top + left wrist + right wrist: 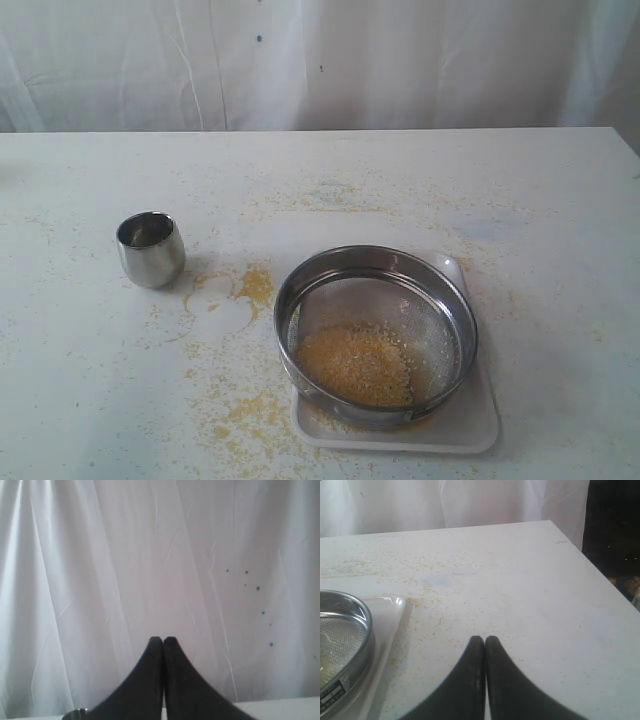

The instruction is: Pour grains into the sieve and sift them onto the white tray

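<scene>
The white curtain [150, 555] fills nearly all of the left wrist view, with a few dark specks [257, 587] on its folds. That view gives only a thin strip of the white tabletop [500, 190] and a sliver of the steel cup's rim.

The exterior view alone takes in the whole scene. The white tray [480, 425] lies near the table's front edge, right of the middle. The sieve [375, 300] sits on it, its ring covering most of the tray and overhanging the left rim. The grains [355, 362] lie heaped on the mesh towards the front of the sieve, and the back of the mesh is bare. The steel cup [151, 249] stands upright well to the left of the sieve, and it looks empty. Spilled grains [255, 285] are scattered on the table between cup and tray, and in front of them.

The right wrist view shows one tray corner and an arc of the sieve up close, with a small label plate [332, 692] on the ring's outer wall that the exterior view does not show.

Only the wrist views show the grippers. The left gripper [163, 639] has its dark fingers pressed together, holding nothing, and faces the curtain. The right gripper [484, 639] is likewise closed and empty, over bare table beside the tray.
</scene>
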Available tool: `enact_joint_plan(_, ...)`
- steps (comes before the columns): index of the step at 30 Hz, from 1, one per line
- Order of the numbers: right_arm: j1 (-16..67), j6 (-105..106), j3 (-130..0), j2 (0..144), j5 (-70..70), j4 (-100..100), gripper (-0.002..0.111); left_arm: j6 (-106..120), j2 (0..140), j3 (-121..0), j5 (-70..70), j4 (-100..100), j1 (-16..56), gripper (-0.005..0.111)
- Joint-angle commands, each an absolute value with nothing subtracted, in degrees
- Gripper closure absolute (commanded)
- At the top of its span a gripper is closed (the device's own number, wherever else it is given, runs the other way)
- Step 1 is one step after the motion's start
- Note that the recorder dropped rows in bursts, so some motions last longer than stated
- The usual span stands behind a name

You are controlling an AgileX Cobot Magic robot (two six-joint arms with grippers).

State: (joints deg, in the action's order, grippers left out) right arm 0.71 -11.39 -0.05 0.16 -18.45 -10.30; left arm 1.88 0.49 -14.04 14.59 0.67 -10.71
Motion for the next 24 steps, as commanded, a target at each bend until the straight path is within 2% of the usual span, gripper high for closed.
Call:
enact_joint_plan(1,1.1,-11.4,0.0,0.0,-18.2,-10.4,0.108,1.2,0.0,-14.5,1.5,-0.4,-10.4,0.107)
enact_joint_plan(7,1.1,-11.4,0.0,0.0,-18.2,-10.4,0.108,1.5,0.0,-14.4,-30.5,0.0,-10.4,0.107)
enact_joint_plan(12,1.1,-11.4,0.0,0.0,-18.2,-10.4,0.108,1.2,0.0,-10.7,-26.5,5.5,-10.4,0.107)
enact_joint_plan(19,1.1,-11.4,0.0,0.0,-18.2,-10.4,0.108,-3.9,0.3,-3.6,-9.6,5.3,-10.7,0.107)
enact_joint_plan(24,1.1,-11.4,0.0,0.0,-18.2,-10.4,0.108,-3.5,0.5,0.0,-10.0,5.3,-10.7,0.107)
